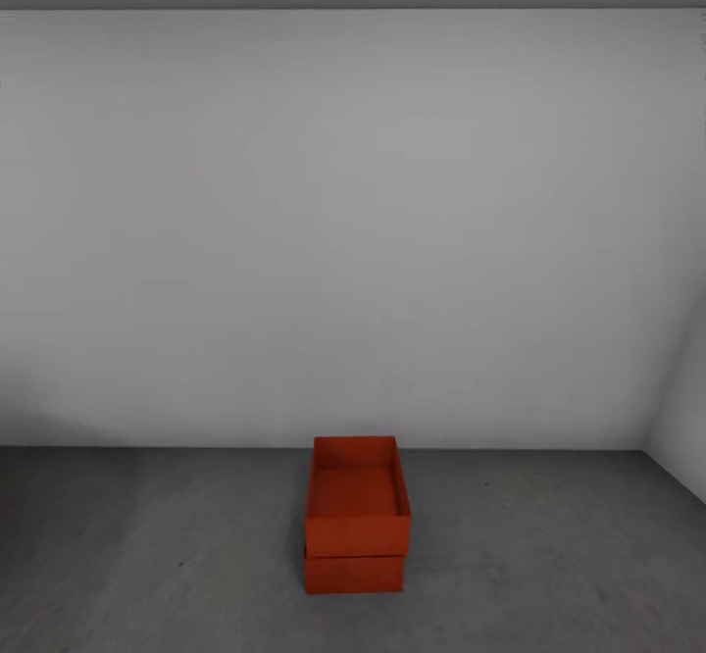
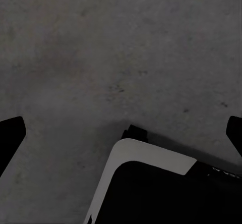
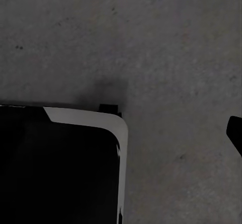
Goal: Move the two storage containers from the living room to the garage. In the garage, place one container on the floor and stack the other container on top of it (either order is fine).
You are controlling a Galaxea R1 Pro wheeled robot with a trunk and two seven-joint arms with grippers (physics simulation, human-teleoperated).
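Garage floor (image 1: 147, 555) carries stacked storage containers (image 1: 356, 516), unobstructed

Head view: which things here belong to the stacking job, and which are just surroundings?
Job:
- upper storage container, stacked on the lower one
- lower storage container, on the floor
- concrete floor

Surroundings:
- white wall
- robot base, under the wrists

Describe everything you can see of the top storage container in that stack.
The upper container is a red-orange rectangular box with thin plain walls, open-topped and empty inside. It sits upright on the lower container, its walls roughly flush with those of the box beneath, perhaps slightly overhanging. The stack rests on the dark grey concrete floor near the white wall. Nothing else touches it.
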